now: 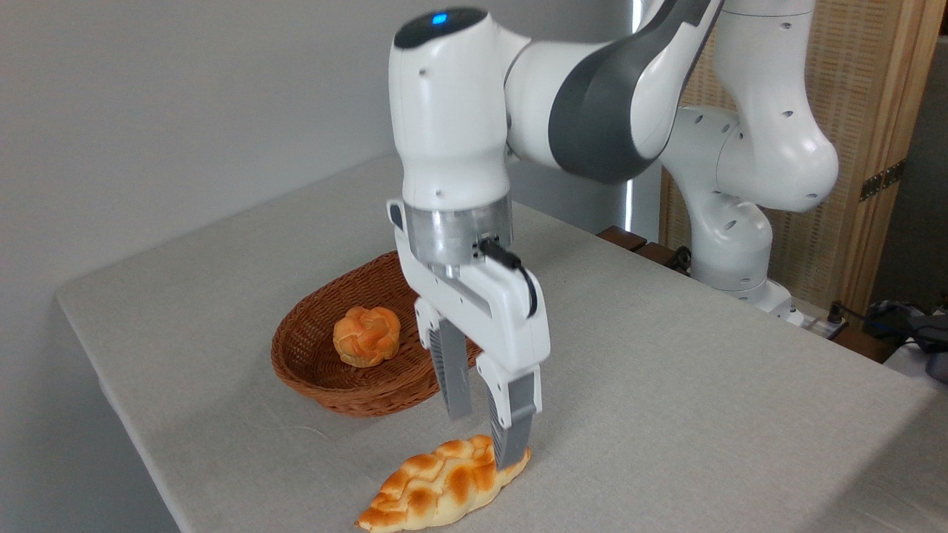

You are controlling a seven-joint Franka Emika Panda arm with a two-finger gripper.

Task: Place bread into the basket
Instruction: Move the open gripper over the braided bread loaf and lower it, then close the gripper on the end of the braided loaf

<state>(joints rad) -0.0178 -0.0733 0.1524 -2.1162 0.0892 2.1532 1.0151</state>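
The bread [437, 487], a long braided loaf, pale yellow with toasted orange patches, lies flat on the grey tablecloth. My gripper [485, 440] hangs open just above the loaf's right end, fingers pointing down, the right fingertip [509, 451] overlapping that end. Whether it touches the loaf I cannot tell. The reddish-brown wicker basket [326, 381] sits behind and to the left, its right half hidden by my gripper.
A small round knotted orange bun [366, 337] rests inside the basket. The arm's white base [733, 222] stands at the table's back right, in front of a wooden screen. The table's left edge runs well to the left of the loaf.
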